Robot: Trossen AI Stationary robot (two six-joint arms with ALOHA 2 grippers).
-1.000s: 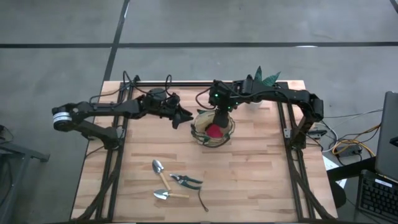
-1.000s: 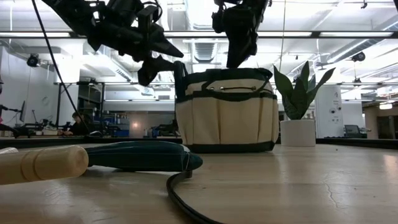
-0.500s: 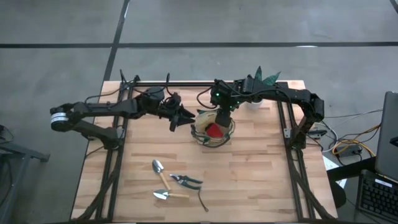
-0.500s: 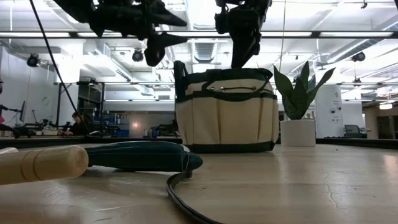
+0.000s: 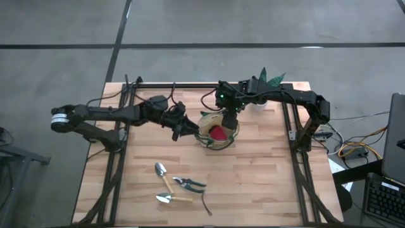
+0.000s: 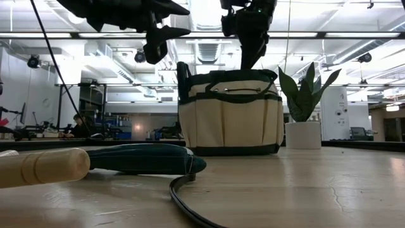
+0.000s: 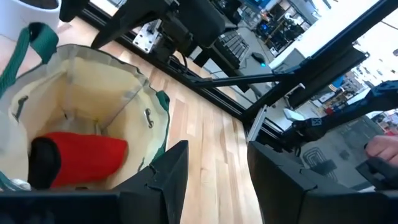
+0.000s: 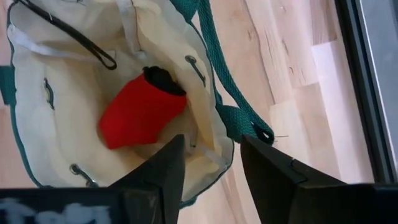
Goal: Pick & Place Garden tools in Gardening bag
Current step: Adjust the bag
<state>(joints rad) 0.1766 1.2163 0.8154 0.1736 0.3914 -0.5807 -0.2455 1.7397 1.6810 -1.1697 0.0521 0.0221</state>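
- A large open workshop with strip lights and ducting lies beyond the wooden tabletop (image 5: pixel 253 171); a person sits at a bench far off in the low view.
- The gardening bag (image 5: pixel 217 132) stands upright near the middle of the tabletop's far half, mouth up, so tools can be dropped straight in.
- A green plant in a white pot (image 6: pixel 304 123) stands at the far right corner, well clear of the work and no part of the job.
- The left gripper (image 5: pixel 184 128) hangs above the tabletop just beside the bag's left rim; its fingers (image 7: pixel 168 180) stand spread with only bare wood between them, seemingly free to go for the next tool.
- The right gripper (image 5: pixel 229 116) hovers over the bag's far rim; its fingers (image 8: pixel 165 171) are parted and empty, looking down into the mouth.
- The red glove-like item (image 8: pixel 140 111) lies on the bag's floor, so one piece already looks stowed.
- Near the front edge, left of centre, the remaining tools lie close together: one trowel (image 5: pixel 163 175), a second trowel (image 5: pixel 169 198) and the grey-handled pruning shears (image 5: pixel 187 183) just to their right.
- All three lie flat and apart from the bag, so I judge most of the task is yet to be done.
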